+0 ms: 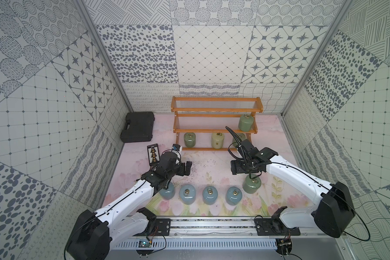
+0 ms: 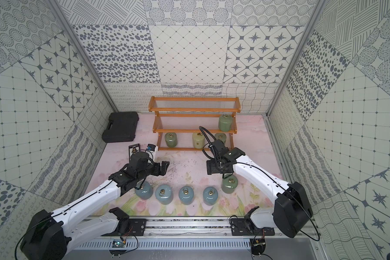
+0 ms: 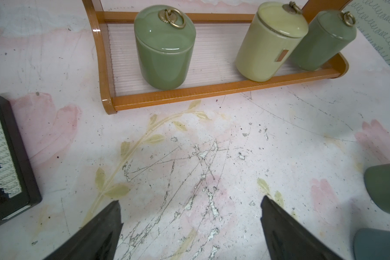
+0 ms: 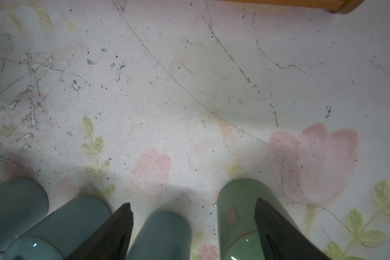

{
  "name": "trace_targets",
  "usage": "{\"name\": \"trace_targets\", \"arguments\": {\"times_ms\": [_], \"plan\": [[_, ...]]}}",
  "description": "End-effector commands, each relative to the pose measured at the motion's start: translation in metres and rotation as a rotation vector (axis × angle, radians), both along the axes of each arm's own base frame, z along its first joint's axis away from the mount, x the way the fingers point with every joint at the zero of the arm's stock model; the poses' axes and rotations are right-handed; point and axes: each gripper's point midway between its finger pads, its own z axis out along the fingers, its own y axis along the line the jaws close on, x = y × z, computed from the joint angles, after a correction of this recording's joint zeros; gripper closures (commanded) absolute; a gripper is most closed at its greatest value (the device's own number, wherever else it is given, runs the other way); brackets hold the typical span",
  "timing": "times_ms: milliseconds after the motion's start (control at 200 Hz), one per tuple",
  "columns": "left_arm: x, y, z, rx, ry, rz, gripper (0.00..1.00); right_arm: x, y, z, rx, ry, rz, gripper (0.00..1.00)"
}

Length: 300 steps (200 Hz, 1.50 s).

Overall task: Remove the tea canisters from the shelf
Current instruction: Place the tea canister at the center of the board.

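You have three walls of white panels printed in grey: dots, stars, grids, hatching. Metal corner posts join them. Below and ahead of the left gripper: floor mat, pale pink floral, scratched, flecked. Light even, soft shadows.

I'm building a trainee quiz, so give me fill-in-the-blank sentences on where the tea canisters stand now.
The shelf holds ___ tea canisters.
The cream canister stands on the ___ tier.
The light blue canisters on the table number ___.
The lone middle-tier canister is sage ___.
Missing words: four; bottom; four; green.
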Motion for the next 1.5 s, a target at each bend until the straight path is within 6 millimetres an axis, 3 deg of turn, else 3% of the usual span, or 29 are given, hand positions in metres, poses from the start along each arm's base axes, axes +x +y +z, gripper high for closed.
{"name": "trace_targets", "arguments": {"times_ms": [0, 395, 615, 946, 1216, 1286, 1496], "plan": [[0.006, -0.005, 0.011, -0.022, -0.043, -0.015, 0.0, 0.003, 0.008, -0.005, 0.019, 0.004, 0.005, 0.11], [0.005, -0.005, 0.005, -0.019, -0.03, -0.017, 0.0, -0.026, -0.024, -0.03, -0.062, 0.089, -0.082, 0.11], [0.003, -0.003, 0.005, -0.017, -0.031, -0.012, 0.0, -0.036, -0.032, -0.032, -0.041, 0.097, -0.116, 0.11], [0.004, -0.004, 0.004, -0.021, -0.03, -0.013, 0.0, -0.021, -0.029, -0.015, -0.014, 0.03, -0.116, 0.1], [0.006, -0.007, 0.01, -0.037, -0.033, -0.019, 0.0, 0.013, -0.016, 0.025, 0.106, -0.127, -0.105, 0.05], [0.008, -0.011, 0.014, -0.043, -0.038, -0.033, 0.0, 0.025, -0.013, 0.044, 0.143, -0.204, -0.09, 0.0], [0.016, -0.023, 0.023, -0.071, -0.051, -0.06, 0.0, 0.057, -0.026, 0.115, 0.168, -0.505, -0.089, 0.01]]}}
